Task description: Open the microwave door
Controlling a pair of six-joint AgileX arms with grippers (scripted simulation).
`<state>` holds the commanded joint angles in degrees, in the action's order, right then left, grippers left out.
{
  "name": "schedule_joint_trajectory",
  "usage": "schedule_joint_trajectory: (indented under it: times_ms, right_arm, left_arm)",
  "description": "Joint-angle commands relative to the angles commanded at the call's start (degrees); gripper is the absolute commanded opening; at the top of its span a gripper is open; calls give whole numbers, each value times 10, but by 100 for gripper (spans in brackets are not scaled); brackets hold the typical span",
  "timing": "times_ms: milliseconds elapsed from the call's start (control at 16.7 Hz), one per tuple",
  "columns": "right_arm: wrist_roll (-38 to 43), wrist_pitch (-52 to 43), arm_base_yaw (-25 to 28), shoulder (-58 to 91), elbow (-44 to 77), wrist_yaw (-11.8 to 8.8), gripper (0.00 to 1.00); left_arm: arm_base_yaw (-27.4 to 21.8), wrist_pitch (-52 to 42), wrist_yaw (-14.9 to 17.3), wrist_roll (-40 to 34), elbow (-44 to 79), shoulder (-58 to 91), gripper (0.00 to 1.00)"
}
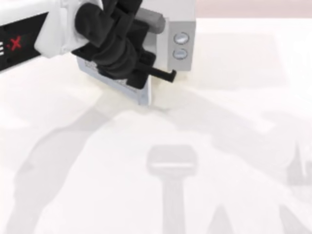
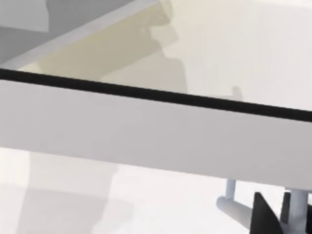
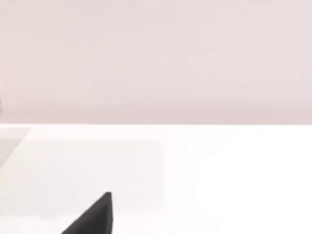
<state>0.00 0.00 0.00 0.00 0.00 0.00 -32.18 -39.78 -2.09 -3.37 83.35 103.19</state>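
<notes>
Half open at a guess: microwave door (image 1: 141, 92) swung out from microwave (image 1: 180, 29) at table's far left. Left gripper (image 1: 146, 73) on it, grip can't tell. More swing left.

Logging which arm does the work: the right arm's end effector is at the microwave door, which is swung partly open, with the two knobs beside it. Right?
Not quite: it is the left arm's end effector at the microwave door, as the top view shows. The door is swung partly open, and the two knobs sit beside it on the microwave. The right arm is parked out of the top view.
</notes>
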Motion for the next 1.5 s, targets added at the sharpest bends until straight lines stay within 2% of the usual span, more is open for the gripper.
schedule_joint_trajectory:
  times_ms: [720,900,1260,1500]
  right_arm:
    - [0,0,0,0,0,0,100]
    - [0,0,0,0,0,0,100]
    - [0,0,0,0,0,0,100]
    - [0,0,0,0,0,0,100]
  left_arm:
    - [0,0,0,0,0,0,0]
    - [-1,1,8,6,-4,-5,0]
    - [22,7,40,68,-43,-36,0]
    - [22,7,40,69,-44,-36,0]
